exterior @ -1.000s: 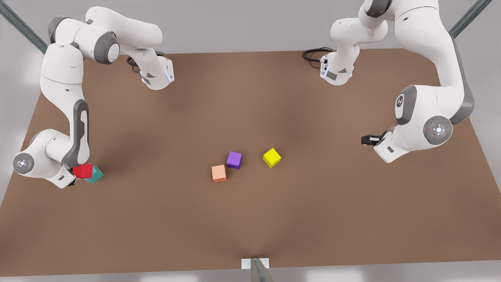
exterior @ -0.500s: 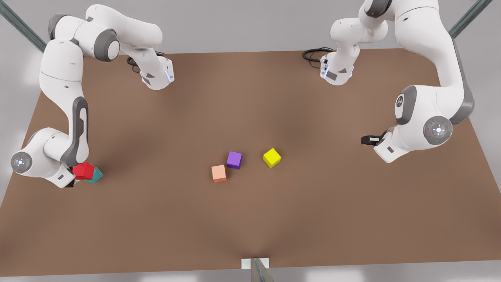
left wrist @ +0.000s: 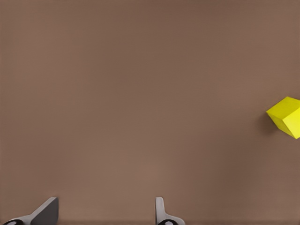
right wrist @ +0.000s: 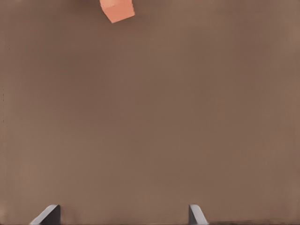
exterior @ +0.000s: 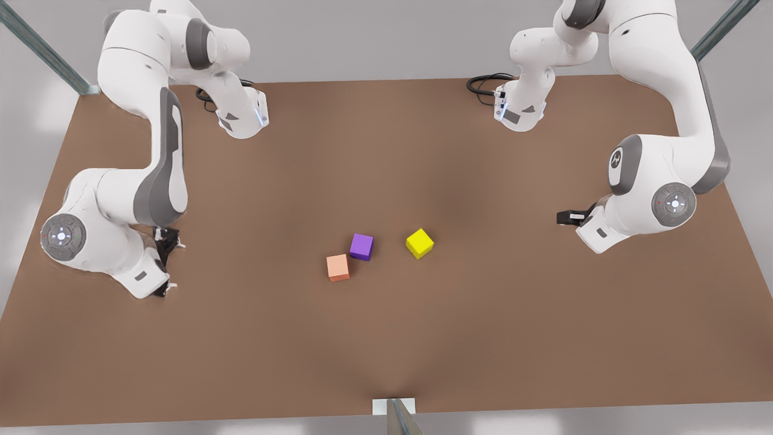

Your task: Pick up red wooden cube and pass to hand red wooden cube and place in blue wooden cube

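The red wooden cube and the blue wooden cube are hidden in every view. My right gripper [exterior: 171, 266] is on the arm at the front view's left, well above the table near its left edge. It is open, its fingers [right wrist: 49, 213] spread wide with bare table between them. My left gripper [exterior: 563, 216] is on the arm at the front view's right and waits there. It is also open, and nothing lies between its fingertips [left wrist: 161, 213].
A purple cube [exterior: 361, 246], a pale orange-salmon cube [exterior: 338, 267] and a yellow cube [exterior: 419, 243] lie mid-table. The salmon cube [right wrist: 117, 9] lies far ahead of my right gripper, and the yellow cube [left wrist: 287, 116] lies off to one side of my left. The brown table [exterior: 386, 338] has free room in front.
The arm at the front view's left has swung its elbow over and shifted its hand rightward. The red and teal cubes seen beside that hand earlier are now covered. The other arm stayed put.
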Available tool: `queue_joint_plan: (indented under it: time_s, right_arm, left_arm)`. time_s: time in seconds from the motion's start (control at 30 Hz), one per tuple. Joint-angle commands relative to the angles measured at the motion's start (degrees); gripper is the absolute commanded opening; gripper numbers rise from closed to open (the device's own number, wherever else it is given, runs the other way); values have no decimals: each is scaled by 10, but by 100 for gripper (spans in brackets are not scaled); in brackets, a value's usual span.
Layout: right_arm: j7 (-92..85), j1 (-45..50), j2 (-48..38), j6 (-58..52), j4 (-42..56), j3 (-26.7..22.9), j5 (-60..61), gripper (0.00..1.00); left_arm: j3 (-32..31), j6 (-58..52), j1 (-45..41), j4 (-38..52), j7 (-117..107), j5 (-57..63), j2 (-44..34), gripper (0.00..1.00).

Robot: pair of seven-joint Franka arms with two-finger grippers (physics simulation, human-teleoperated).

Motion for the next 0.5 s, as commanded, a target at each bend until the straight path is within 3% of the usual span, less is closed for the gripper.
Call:
queue_joint_plan:
  time_s: [0.0,0.03,0.1,0.17,0.23,0.3,0.33,0.37,0.47]
  right_arm:
    - [843,28,-87,-56,-73,1,-48,100]
    - [867,36,-157,41,-187,3,-52,100]
    - [909,52,-178,81,-214,9,-62,100]
    - [839,42,-140,79,-154,7,-60,100]
    - [838,45,-77,-1,-43,7,-60,100]
    - [837,38,-80,-41,-40,12,-67,100]
    - [840,-62,-108,-49,-52,120,-85,100]
    - [840,-100,-110,-48,-61,155,-96,100]
    - [841,-131,-110,-48,-62,178,-95,100]
  left_arm:
    - [0,-1,0,0,-2,0,-1,100]
    - [0,-1,0,0,-2,0,-1,100]
    - [0,-1,0,0,-1,0,-1,100]
    - [0,-1,1,0,-1,0,0,100]
    - [0,-1,1,0,-1,0,0,100]
    - [0,-1,1,0,-1,0,0,100]
    - [0,-1,1,0,-1,0,0,100]
    - [0,-1,1,0,-1,0,0,100]
    - [0,-1,1,0,-1,0,0,100]
